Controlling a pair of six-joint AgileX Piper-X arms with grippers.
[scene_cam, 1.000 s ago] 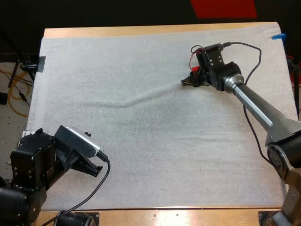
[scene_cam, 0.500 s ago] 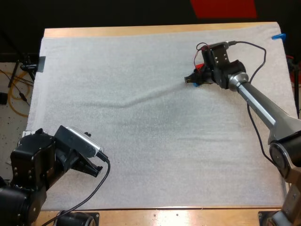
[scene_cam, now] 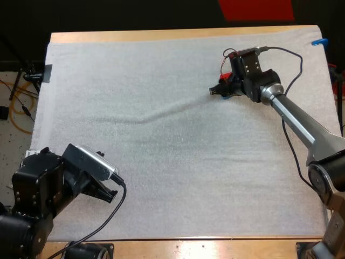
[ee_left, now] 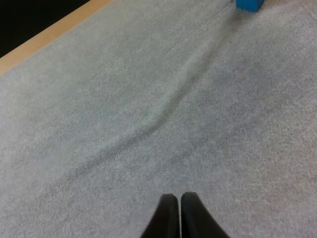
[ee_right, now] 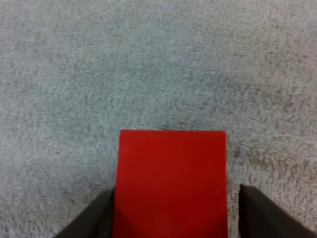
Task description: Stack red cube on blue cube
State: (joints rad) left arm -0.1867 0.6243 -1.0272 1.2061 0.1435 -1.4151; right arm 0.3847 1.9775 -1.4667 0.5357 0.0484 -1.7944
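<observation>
Our right gripper (ee_right: 176, 197) stands slightly open around the red cube (ee_right: 171, 168): one finger touches its side and the other stands just clear. Our left gripper (ee_left: 174, 214) is closed on nothing, fingers touching, and the blue cube (ee_left: 249, 5) lies well ahead of them on the mat (ee_left: 99, 124).

Red cube (ee_right: 171, 183), top face level (blue cube (ee_left: 249, 5) on far-right mat (scene_cam: 161, 162))
</observation>
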